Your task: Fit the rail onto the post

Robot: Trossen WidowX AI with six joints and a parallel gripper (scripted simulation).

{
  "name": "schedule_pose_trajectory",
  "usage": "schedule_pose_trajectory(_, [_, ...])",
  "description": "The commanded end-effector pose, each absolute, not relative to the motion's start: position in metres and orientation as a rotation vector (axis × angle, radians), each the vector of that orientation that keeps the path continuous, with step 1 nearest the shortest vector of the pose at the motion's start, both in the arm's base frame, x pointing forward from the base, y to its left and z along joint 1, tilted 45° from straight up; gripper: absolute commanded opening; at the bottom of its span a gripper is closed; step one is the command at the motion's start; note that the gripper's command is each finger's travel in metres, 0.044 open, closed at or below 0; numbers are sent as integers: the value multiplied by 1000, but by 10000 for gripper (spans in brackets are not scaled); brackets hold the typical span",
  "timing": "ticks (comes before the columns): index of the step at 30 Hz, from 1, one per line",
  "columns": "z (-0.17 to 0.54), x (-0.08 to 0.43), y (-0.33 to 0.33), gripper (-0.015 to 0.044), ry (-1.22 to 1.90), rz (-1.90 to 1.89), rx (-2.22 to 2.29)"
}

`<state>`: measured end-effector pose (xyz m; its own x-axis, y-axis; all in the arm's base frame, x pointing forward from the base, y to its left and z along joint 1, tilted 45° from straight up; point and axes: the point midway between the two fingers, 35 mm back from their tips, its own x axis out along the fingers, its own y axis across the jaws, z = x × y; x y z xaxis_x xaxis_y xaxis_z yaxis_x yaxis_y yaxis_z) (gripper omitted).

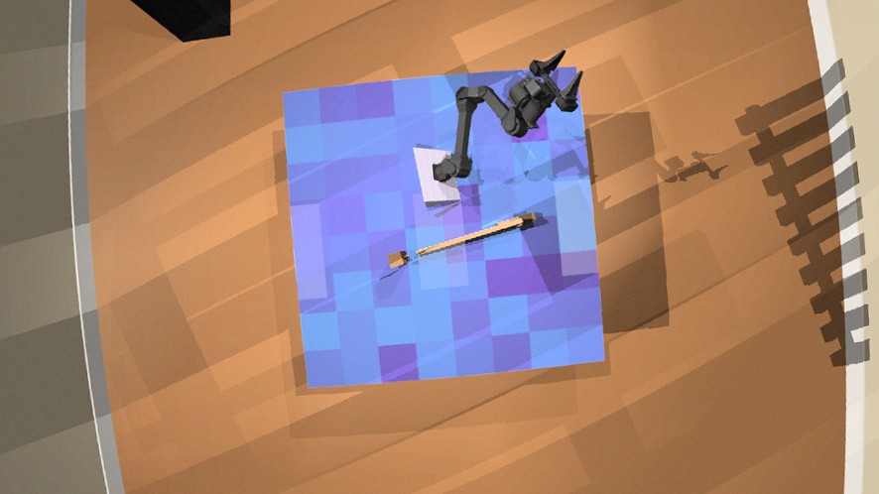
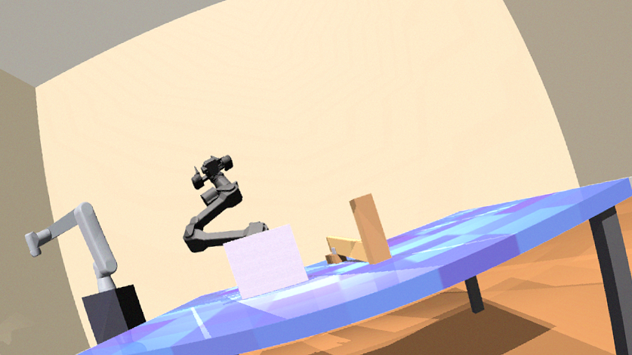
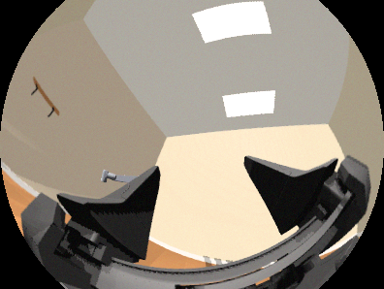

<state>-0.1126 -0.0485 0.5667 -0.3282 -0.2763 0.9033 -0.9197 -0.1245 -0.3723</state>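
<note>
The rail (image 1: 468, 237) (image 2: 347, 247) lies across the middle of the tabletop (image 1: 360, 365) (image 2: 275, 335), its near end low and just short of the post (image 1: 396, 258) (image 2: 371, 229), left of centre in the top view. Its far end is raised at the footboard block (image 1: 531, 218) (image 2: 330, 259), toward the right edge; I cannot tell how well it sits in the bracket. The gripper (image 1: 572, 61) (image 2: 213, 164) (image 3: 204, 165) stands wide with nothing between its fingers, high by the top view's upper right corner. I judge the job to be at the approach, with grasping and fitting undone. The next move calls for swinging back over the tabletop, fingers turned down, and straddling the rail near its low end without knocking the post or dragging the far end loose.
</note>
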Motion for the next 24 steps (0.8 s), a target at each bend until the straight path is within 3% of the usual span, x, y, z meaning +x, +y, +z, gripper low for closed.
schedule_pose_trajectory(1, [568,-110,-48,426,-1583,1477,1340])
schedule_pose_trajectory(11, [591,-2,-24,440,-1408,1018,1205])
schedule_pose_trajectory(24, [555,211,-9,440,-905,279,641])
